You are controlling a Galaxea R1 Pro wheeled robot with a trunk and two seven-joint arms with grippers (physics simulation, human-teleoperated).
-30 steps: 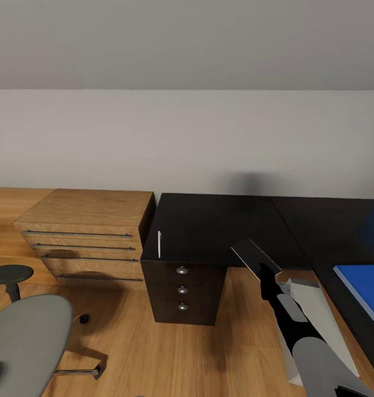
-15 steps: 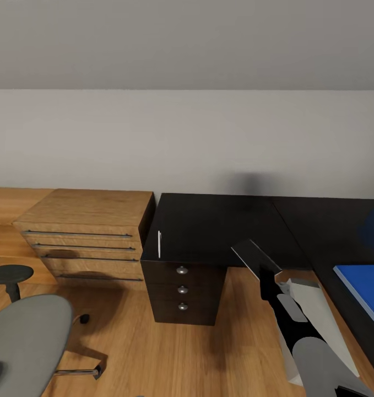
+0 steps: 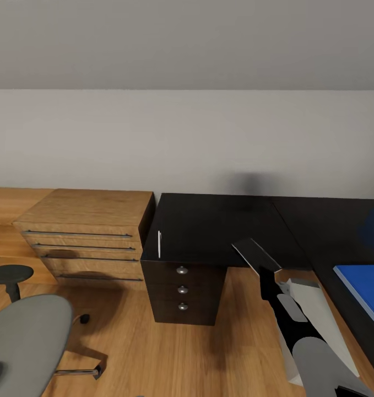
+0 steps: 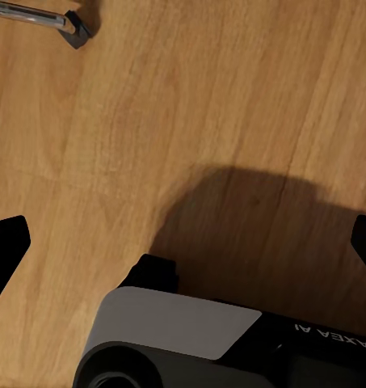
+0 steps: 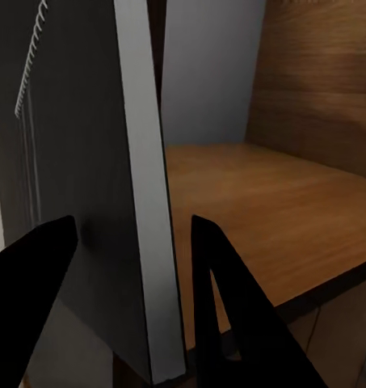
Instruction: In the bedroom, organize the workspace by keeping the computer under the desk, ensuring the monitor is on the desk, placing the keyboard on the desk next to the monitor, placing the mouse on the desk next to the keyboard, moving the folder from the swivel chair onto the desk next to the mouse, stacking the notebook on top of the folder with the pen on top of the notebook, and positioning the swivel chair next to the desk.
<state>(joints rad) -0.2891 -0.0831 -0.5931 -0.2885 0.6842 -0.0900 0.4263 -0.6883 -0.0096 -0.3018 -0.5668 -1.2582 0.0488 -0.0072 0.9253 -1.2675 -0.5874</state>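
My right gripper (image 3: 266,273) is shut on the notebook (image 3: 256,255), a thin grey slab held tilted over the front edge of the black desk (image 3: 220,220). In the right wrist view the notebook (image 5: 142,162) stands edge-on between the two black fingers of the right gripper (image 5: 132,222). The blue folder (image 3: 366,289) lies on the desk at the far right. The pale pen (image 3: 159,244) rests near the desk's left edge. The grey swivel chair (image 3: 21,342) is at the lower left. My left gripper (image 4: 187,238) hangs open over the wooden floor.
A black three-drawer unit (image 3: 182,289) sits under the desk's left end. A light wooden drawer chest (image 3: 87,231) stands beside it. A chair caster (image 4: 72,28) lies on the wooden floor near my left gripper. A plain wall runs behind the desk.
The notebook in my right gripper has tilted very slightly. Everything else holds still.
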